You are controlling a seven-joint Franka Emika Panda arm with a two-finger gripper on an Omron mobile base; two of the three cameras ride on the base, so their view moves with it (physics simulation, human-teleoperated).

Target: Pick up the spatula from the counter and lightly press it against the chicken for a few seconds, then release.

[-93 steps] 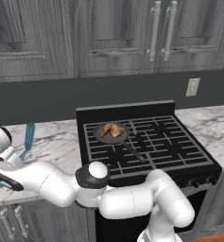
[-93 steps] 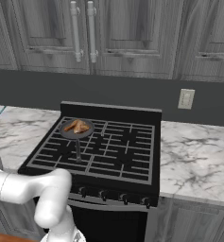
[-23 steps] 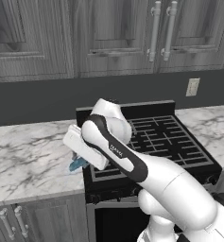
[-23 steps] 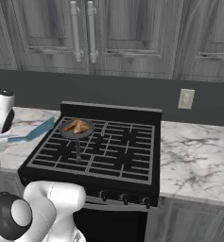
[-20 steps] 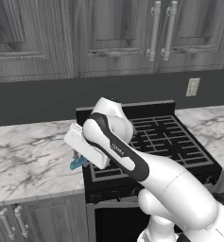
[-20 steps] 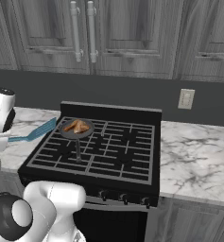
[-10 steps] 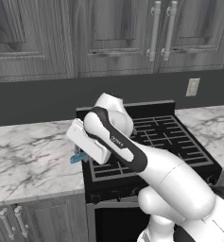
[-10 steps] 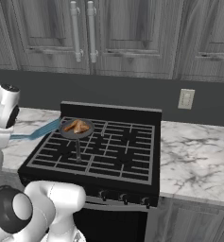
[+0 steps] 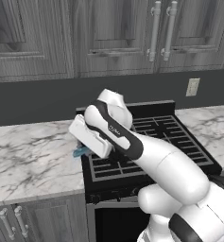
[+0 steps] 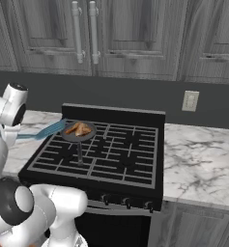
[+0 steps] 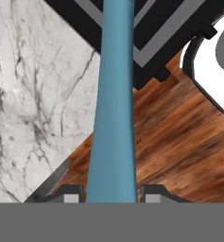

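Spatula [image 11: 111, 118] clamped between fingers [image 11: 71, 193] | right base view: blade near chicken [image 10: 79, 128]

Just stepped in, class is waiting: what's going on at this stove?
The robot's pincer is shut on a long blue spatula at the left edge of the black gas stove. The blade hangs beside the left rim of a small dark frying pan holding a browned chicken piece, seemingly short of the chicken.

chicken [image 10: 79, 128] in pan [image 10: 78, 139], pan on stove [image 10: 121, 165]
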